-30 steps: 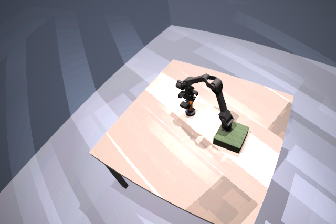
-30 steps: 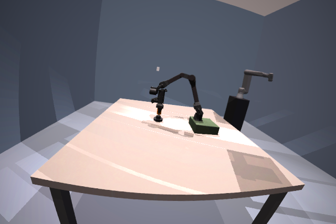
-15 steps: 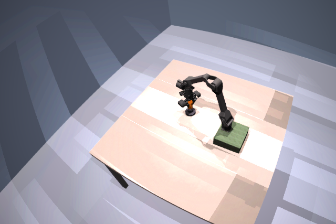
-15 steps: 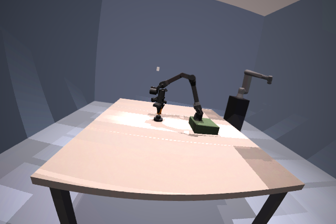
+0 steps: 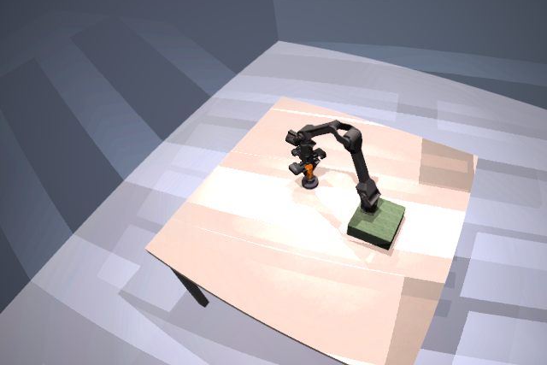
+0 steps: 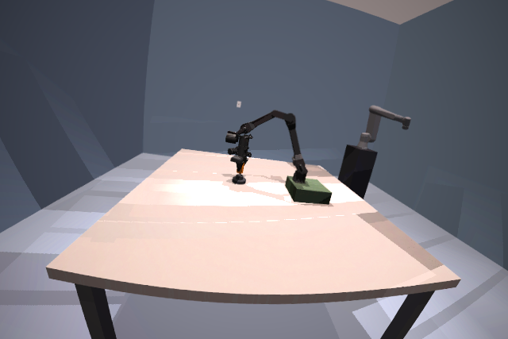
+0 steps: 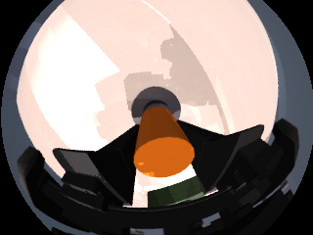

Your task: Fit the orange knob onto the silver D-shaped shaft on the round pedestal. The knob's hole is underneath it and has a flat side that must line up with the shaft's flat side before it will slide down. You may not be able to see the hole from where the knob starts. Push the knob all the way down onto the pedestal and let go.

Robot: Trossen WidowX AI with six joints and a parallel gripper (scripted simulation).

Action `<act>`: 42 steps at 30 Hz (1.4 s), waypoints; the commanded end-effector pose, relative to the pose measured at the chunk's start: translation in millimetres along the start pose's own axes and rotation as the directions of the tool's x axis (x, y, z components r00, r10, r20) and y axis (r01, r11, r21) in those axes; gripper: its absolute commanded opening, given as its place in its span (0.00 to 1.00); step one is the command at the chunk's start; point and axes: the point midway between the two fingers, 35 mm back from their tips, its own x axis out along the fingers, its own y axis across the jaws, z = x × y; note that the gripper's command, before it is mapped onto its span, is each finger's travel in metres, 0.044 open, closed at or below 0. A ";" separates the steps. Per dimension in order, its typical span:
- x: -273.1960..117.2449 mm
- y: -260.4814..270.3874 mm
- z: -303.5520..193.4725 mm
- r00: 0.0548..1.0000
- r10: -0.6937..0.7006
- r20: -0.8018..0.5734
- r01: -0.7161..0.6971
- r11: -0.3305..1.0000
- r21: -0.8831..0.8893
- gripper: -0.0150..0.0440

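Observation:
The orange knob point(image 5: 308, 172) point(image 6: 241, 168) point(image 7: 163, 157) is upright, a tapered cylinder with its round top facing the wrist camera. My gripper point(image 5: 308, 168) point(image 6: 240, 165) point(image 7: 158, 125) is shut on it, one finger on each side. The dark round pedestal point(image 5: 309, 185) point(image 6: 239, 180) point(image 7: 168, 95) stands on the table directly below the knob. The knob's lower end is over or at the pedestal's raised middle; whether it touches cannot be told. The silver shaft, its flat side and the hole under the knob are hidden.
The arm stands on a green block point(image 5: 380, 225) point(image 6: 310, 192) point(image 7: 176, 194) to the right of the pedestal in the top and exterior views. The pale table point(image 5: 265, 259) point(image 6: 246, 253) carries both. A grey arm on a black stand point(image 6: 357, 167) is beyond the table's right edge.

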 end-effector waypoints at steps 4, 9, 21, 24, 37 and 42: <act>1.7 -1.4 -1.5 1.000 -0.003 -0.001 0.003 1.000 0.003 0.25; 1.6 -2.4 -3.4 1.000 -0.003 -0.001 0.003 1.000 0.003 0.25; 2.8 -2.8 -6.5 1.000 -0.003 -0.001 0.003 1.000 0.003 0.25; 1.4 -2.8 -6.5 1.000 -0.003 -0.001 0.003 1.000 0.003 0.25; -4.3 -2.8 -7.3 1.000 -0.003 -0.001 0.003 0.977 0.211 0.25; -3.7 -2.5 -6.0 1.000 -0.003 -0.001 0.003 0.977 0.211 0.25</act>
